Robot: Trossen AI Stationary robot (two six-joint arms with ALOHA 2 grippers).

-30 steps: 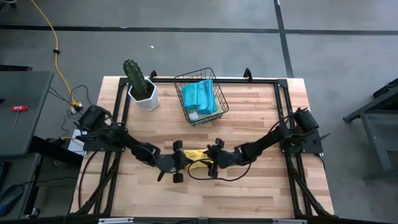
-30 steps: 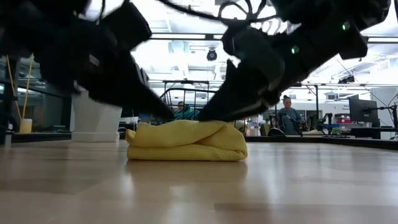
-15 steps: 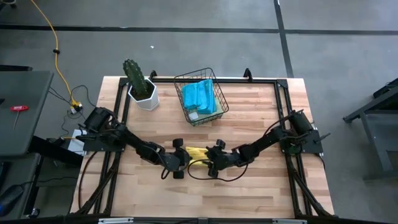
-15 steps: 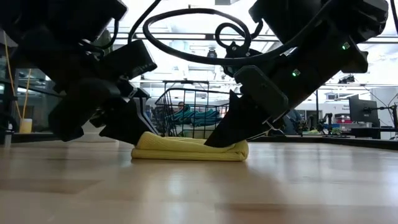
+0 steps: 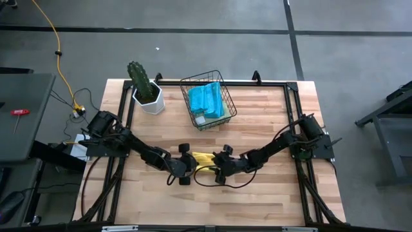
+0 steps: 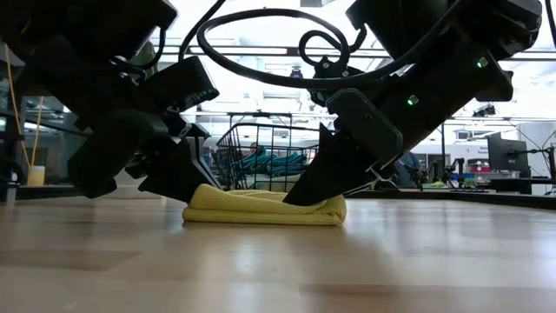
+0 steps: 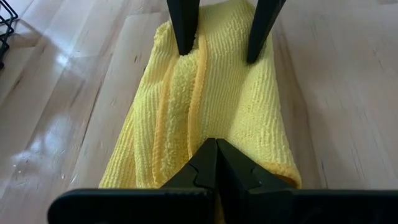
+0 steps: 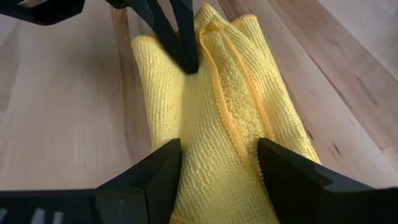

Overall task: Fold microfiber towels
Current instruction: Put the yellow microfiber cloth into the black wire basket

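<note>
Pale butcher-block planks run across the table (image 5: 270, 193), and at its near middle both arms meet over one cloth. From the left, the left gripper (image 7: 216, 148) has its dark fingers pinched fully together with their tip pressed down on one end of the folded yellow towel (image 7: 211, 106); whether any cloth is caught between them cannot be told. From the right, the right gripper (image 8: 219, 158) stands about half open, its two fingers planted on the opposite end of the same towel with the folded band between them, pressing rather than pinching. The towel's long axis runs left to right, straight from one gripper to the other, so both are equally near and any next fold would probably turn across that line. It is a soft ribbed terry cloth with a stitched hem, doubled into a narrow flat strip, several layered edges showing along its length. Farther back sits a black wire basket (image 5: 207, 100) holding teal-blue towels (image 5: 207, 96), and to its left a cactus (image 5: 139, 78) in a white faceted pot (image 5: 150, 100).
</note>
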